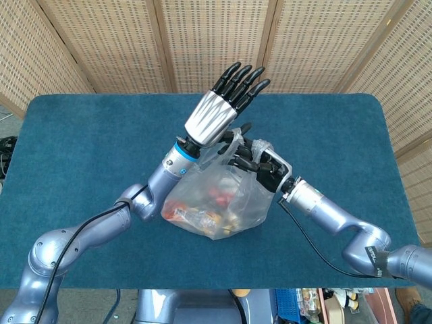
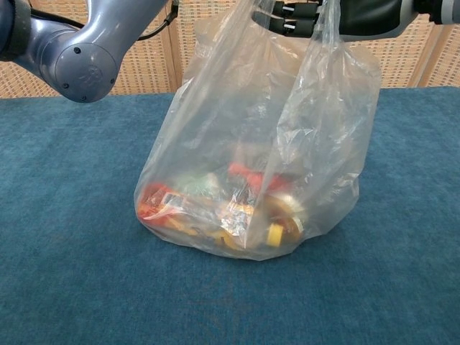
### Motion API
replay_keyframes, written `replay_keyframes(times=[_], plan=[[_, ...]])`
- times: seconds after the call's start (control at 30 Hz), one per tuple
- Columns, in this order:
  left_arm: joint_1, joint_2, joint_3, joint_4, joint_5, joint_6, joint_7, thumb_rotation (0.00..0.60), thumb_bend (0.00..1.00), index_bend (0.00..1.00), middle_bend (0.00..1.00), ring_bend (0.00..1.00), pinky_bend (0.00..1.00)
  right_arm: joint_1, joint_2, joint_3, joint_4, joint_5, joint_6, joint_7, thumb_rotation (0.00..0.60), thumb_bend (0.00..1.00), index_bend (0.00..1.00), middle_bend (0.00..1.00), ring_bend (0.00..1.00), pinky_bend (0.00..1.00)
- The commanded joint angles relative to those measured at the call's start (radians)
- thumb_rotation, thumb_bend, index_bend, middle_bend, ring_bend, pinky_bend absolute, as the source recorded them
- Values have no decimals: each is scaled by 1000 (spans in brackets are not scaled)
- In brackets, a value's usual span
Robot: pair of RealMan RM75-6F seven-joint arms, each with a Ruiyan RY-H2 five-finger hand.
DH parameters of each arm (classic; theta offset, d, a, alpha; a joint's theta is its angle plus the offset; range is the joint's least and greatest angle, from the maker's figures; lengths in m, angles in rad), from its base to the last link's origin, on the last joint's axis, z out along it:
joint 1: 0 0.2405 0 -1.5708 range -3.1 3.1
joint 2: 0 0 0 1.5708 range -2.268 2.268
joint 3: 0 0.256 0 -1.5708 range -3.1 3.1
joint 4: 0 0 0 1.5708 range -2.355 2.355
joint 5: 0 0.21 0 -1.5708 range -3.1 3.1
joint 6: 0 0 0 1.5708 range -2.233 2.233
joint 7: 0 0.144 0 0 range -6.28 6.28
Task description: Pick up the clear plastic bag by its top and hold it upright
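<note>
The robot's left hand (image 1: 217,111), silver-backed with black fingers, is hovering above the left side of the bag with its fingers stretched out straight and close together, holding nothing; whether its palm is brushing the film beneath cannot be told from the head view. Just under and to the right of it, the clear, thin, crinkled plastic bag (image 2: 251,151) is standing in the middle of the dark blue carpeted table (image 1: 81,148), its base resting on the cloth and bulging around a loose heap of small red, orange and yellow packaged items (image 2: 223,212). The film is looking very soft and limp, folding wherever it is pulled, so the body is offering nothing firm to hold; the gathered top is the sensible place to take it. The contents are sitting low and seem light to moderate, likely to shift and swing once lifted, and the smooth film may slip through a loose hold. Further right, the robot's right hand (image 1: 256,162), black-fingered on a silver forearm, is curling its fingers around the bunched handle at the bag's top, drawing the right wall taut while the bottom is not yet off the table.
</note>
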Motion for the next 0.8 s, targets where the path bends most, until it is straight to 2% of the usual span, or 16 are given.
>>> replay_keyframes(times=[0.03,0.47,0.8], plan=[[0,-1,-1,2,-1,0,-2,600,315,0,0,0,37,3,4,-5,2,-9,4,15,600,312,381,458,302,280],[-6,-5,-6,6,-6,-5,-5,600,315,0,0,0,38,22,17,-41,3,-58,20,75,600,356,404,505,358,305],[-9,-9,-10,7,-14,-11,-3,600,315,0,0,0,37,33,16,-70,11,-71,40,95,600,372,482,550,389,321]])
